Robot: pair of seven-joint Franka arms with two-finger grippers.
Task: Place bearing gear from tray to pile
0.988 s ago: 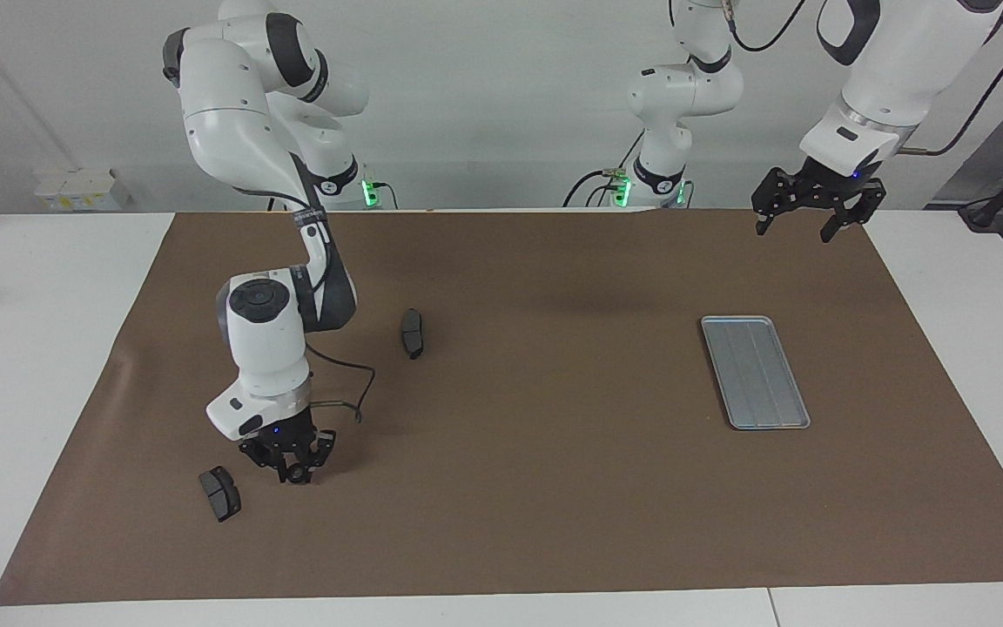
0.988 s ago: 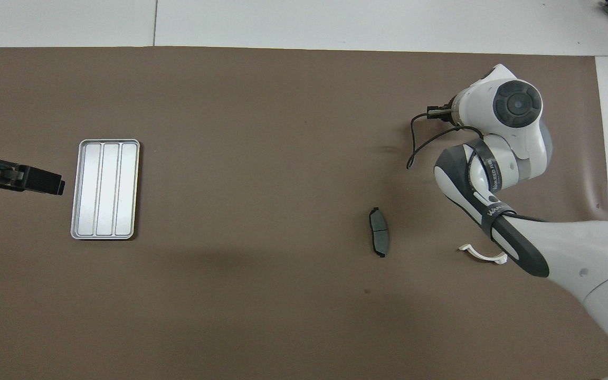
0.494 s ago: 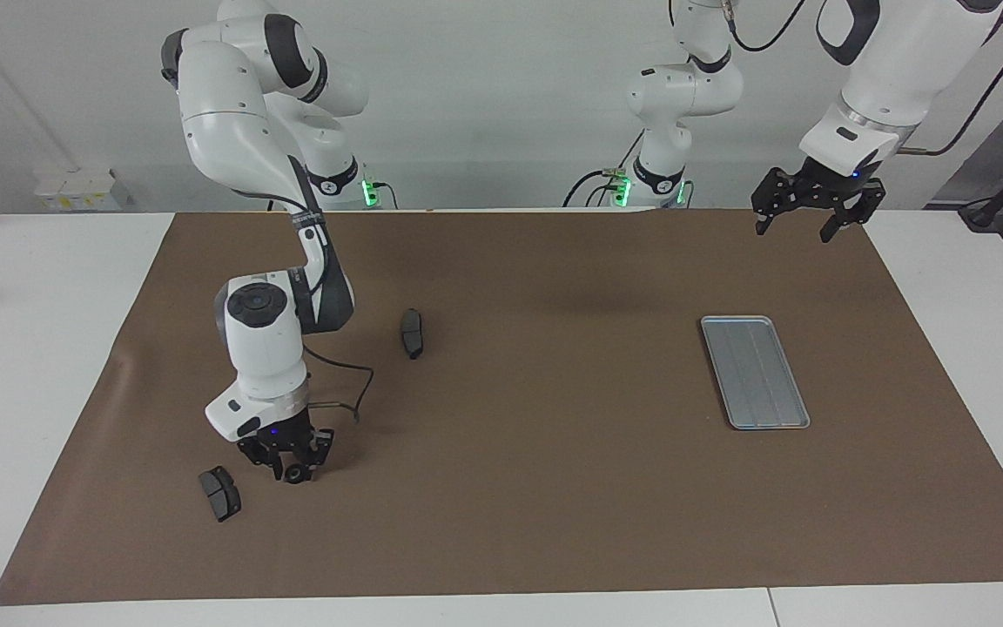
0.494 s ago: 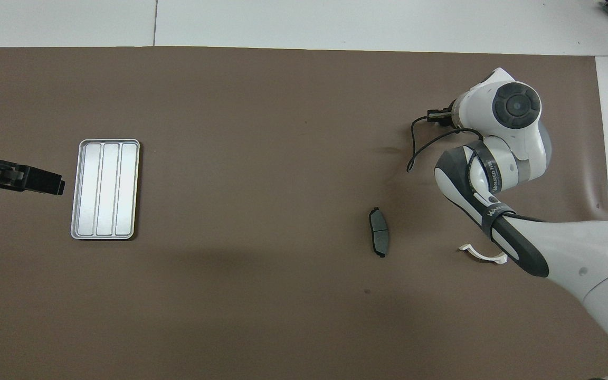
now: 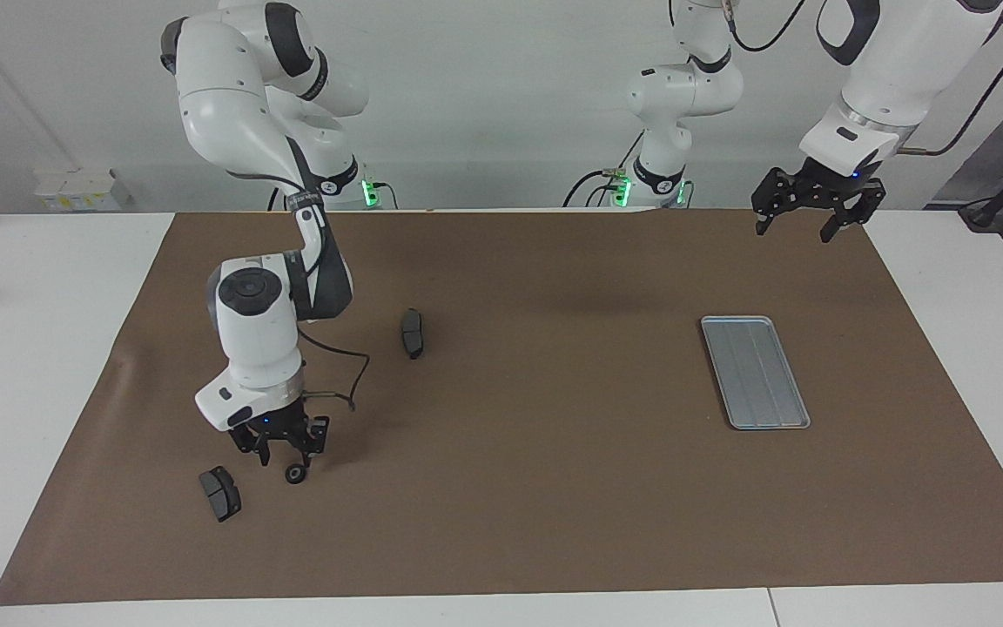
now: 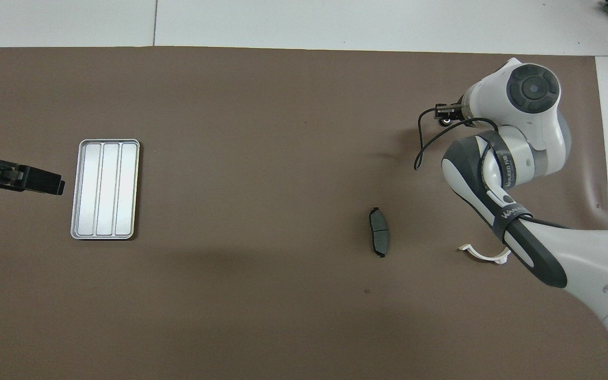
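Our right gripper (image 5: pixel 285 454) let go of the bearing gear (image 5: pixel 295 474): a second earlier it was pinched low on the mat, now the fingers were spread and lifted just above it, gear sitting free directly below the tips. So the drop was done, gear on the mat in the pile area. Just beside the gripper, toward the right arm's end, lay one brake pad (image 5: pixel 219 493); a second brake pad (image 5: pixel 413 333) sat well off, nearer the robots, and the white half-ring bracket (image 6: pixel 484 254) only showed overhead, partly under the arm. The tray (image 5: pixel 755 372) was well apart, at the left arm's end, with nothing in it. Left gripper (image 5: pixel 812 212) waited spread wide in the air, unmoved.
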